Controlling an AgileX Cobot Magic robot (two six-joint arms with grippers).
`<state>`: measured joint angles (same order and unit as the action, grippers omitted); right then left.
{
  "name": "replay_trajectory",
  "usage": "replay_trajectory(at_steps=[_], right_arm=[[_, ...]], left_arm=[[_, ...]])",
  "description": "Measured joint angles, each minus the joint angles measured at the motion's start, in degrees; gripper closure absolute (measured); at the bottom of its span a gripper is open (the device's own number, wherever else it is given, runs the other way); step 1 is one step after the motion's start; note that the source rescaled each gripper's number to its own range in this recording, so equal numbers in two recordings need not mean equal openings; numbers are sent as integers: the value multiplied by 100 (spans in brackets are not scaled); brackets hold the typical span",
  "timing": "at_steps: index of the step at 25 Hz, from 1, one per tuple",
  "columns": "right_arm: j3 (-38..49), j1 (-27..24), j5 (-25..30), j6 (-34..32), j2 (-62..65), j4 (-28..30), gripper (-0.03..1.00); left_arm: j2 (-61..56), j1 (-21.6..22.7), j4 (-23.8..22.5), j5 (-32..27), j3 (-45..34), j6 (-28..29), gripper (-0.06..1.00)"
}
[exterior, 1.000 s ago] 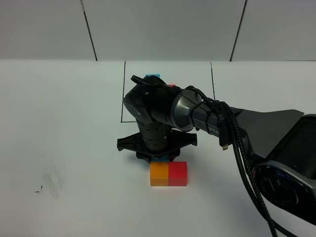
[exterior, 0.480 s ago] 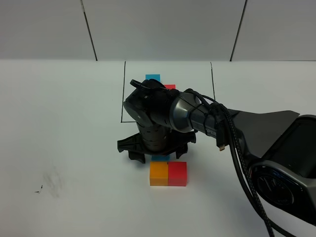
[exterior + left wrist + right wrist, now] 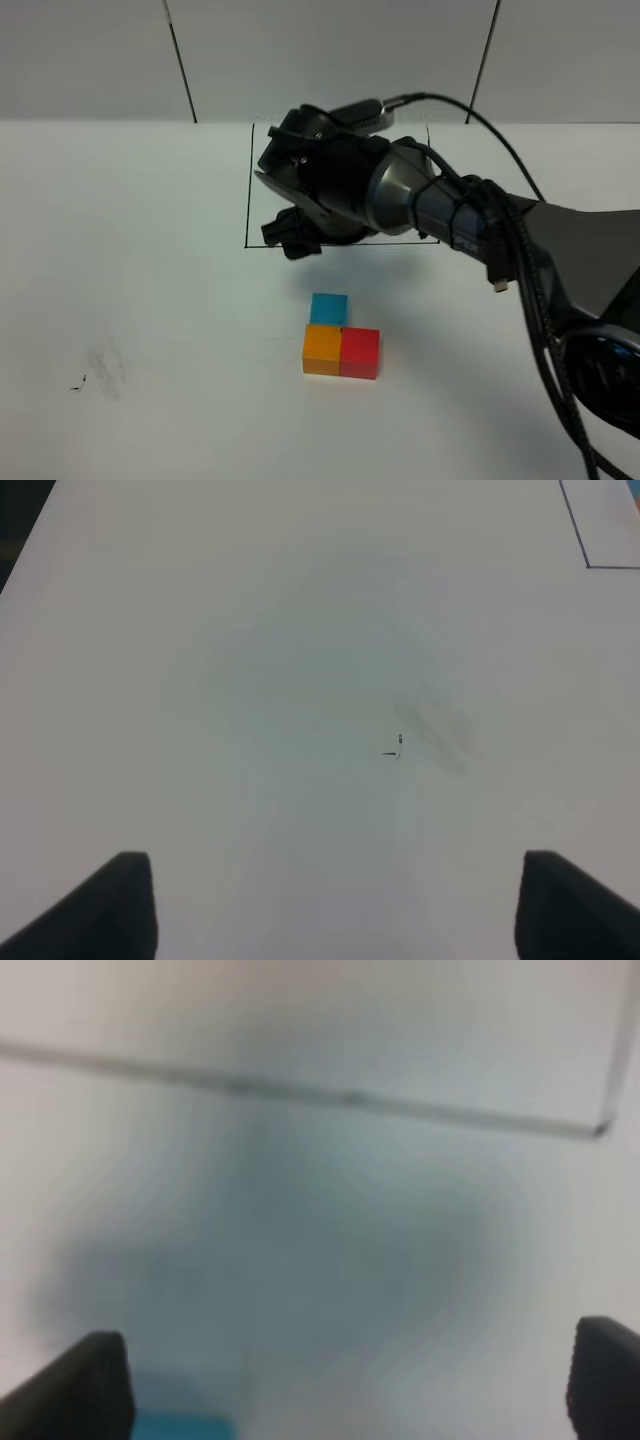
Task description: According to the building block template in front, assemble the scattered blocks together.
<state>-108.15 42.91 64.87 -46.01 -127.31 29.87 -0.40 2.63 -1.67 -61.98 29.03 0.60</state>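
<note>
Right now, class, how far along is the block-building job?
Looks done: the blue cube sits behind the orange cube, with the red cube beside it in an L. In hand: nothing; the right pincer is open above the table. Left: checking against the template, currently hidden by the arm.

The exterior high camera looks down from the front onto the white table, toward the back wall panels. The left wrist camera hangs high over mostly bare tabletop, with a small dark mark in view that the high view also shows at its left. The right wrist camera, blurred, faces down at the table, sharing the drawn black rectangle with the high view.
</note>
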Motion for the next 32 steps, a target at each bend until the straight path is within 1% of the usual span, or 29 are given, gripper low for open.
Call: replay_trajectory(at_steps=[6, 8, 11, 14, 16, 17, 22, 25, 26, 28, 30, 32], right_arm=[[-660, -79, -194, 672, 827, 496, 13], [-891, -253, -144, 1060, 1129, 565, 13], [-1053, -717, 160, 1782, 1642, 659, 13], [-1065, -1354, 409, 2500, 2182, 671, 13], [-1059, -1798, 437, 3124, 2531, 598, 13], [-1059, -2067, 437, 3537, 2725, 466, 13], [-957, -3470, 465, 5585, 3646, -654, 13], [-528, -4392, 485, 6499, 4268, -1204, 13], [-357, -4639, 485, 6699, 4512, -1298, 13], [138, -5145, 492, 6893, 4997, -1392, 13], [636, -5455, 511, 6955, 5514, -1392, 13], [1140, -5583, 516, 6962, 6110, -1323, 14]], left_arm=[[0, 0, 0, 0, 0, 0, 30], [0, 0, 0, 0, 0, 0, 30], [0, 0, 0, 0, 0, 0, 30], [0, 0, 0, 0, 0, 0, 30], [0, 0, 0, 0, 0, 0, 30], [0, 0, 0, 0, 0, 0, 30], [0, 0, 0, 0, 0, 0, 30], [0, 0, 0, 0, 0, 0, 30], [0, 0, 0, 0, 0, 0, 30], [0, 0, 0, 0, 0, 0, 30], [0, 0, 0, 0, 0, 0, 30], [0, 0, 0, 0, 0, 0, 30]])
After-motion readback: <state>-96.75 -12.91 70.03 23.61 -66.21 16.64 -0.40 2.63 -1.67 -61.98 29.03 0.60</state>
